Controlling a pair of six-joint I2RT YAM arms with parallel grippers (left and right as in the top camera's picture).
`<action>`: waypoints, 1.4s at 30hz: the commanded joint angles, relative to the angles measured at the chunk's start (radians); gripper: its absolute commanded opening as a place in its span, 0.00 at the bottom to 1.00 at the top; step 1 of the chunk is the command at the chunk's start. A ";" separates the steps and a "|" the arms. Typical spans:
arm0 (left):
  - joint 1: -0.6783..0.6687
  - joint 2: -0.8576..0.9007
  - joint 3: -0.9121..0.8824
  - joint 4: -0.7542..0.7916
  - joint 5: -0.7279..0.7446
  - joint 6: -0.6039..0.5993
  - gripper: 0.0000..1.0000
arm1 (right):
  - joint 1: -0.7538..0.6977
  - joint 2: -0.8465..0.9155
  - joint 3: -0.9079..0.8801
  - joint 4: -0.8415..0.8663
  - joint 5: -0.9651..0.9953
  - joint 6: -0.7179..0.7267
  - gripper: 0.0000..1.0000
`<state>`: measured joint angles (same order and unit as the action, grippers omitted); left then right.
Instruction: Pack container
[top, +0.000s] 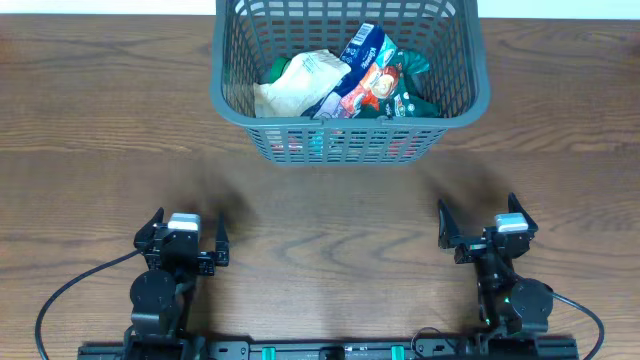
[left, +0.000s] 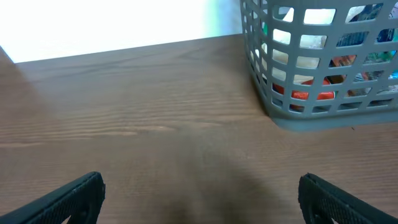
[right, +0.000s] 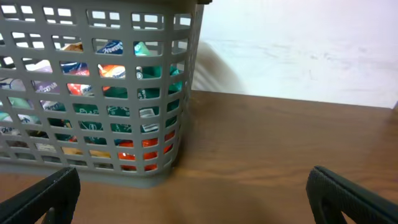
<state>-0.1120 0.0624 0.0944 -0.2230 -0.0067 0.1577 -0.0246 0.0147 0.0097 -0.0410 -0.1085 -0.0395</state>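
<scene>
The container, a dark grey basket with lattice walls, stands at the far middle of the table. Snack bags lie inside it: a blue-and-red one, a beige one and a green one. The basket also shows in the left wrist view and the right wrist view. My left gripper is open and empty near the front left, well short of the basket. My right gripper is open and empty near the front right. Both show wide-spread fingers over bare wood.
The brown wooden table stretches between the grippers and the basket. A white wall lies beyond the table's far edge. Black cables trail from both grippers' wrists at the front edge.
</scene>
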 joint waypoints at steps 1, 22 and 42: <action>0.006 -0.007 -0.024 -0.006 -0.001 0.006 0.98 | 0.006 -0.010 -0.004 -0.005 -0.002 0.016 0.99; 0.006 -0.007 -0.024 -0.006 -0.001 0.006 0.99 | 0.006 -0.009 -0.004 -0.022 -0.001 0.016 0.99; 0.006 -0.009 -0.024 -0.006 -0.001 0.006 0.98 | 0.006 -0.009 -0.004 -0.022 0.000 0.016 0.99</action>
<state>-0.1120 0.0624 0.0944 -0.2230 -0.0063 0.1577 -0.0246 0.0143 0.0097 -0.0605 -0.1085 -0.0360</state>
